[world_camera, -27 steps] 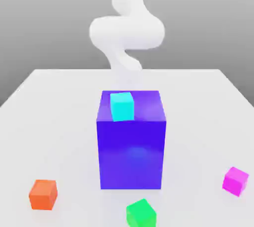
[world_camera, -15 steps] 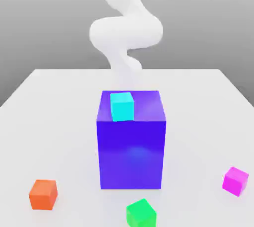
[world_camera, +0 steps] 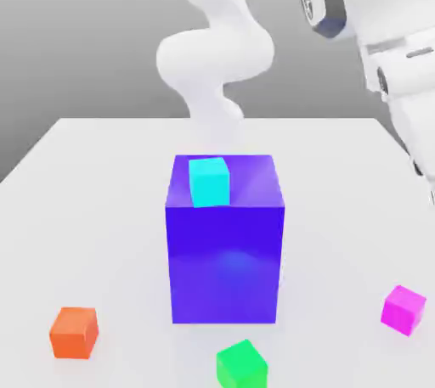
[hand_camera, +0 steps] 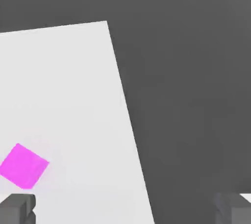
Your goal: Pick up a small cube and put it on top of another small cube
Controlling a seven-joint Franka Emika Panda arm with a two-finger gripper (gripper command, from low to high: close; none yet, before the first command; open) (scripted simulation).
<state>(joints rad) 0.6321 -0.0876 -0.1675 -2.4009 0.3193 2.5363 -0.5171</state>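
White counter (world_camera: pixel 102 208); glossy magenta cube (world_camera: pixel 403 310), probably light, rigid, slightly slippery; grip opposite side faces, mid-height. Claw (hand_camera: pixel 125 209) open, empty.

White tabletop (world_camera: pixel 110 208), exterior view, with a straight far edge and sides that spread toward the camera. Behind it, a plain gray backdrop (world_camera: pixel 76 47) (darker near the table, paler higher up). In the hand view, one corner of the tabletop meets a uniform dark gray area (hand_camera: pixel 186 95). Lighting on the tabletop is bright and even.
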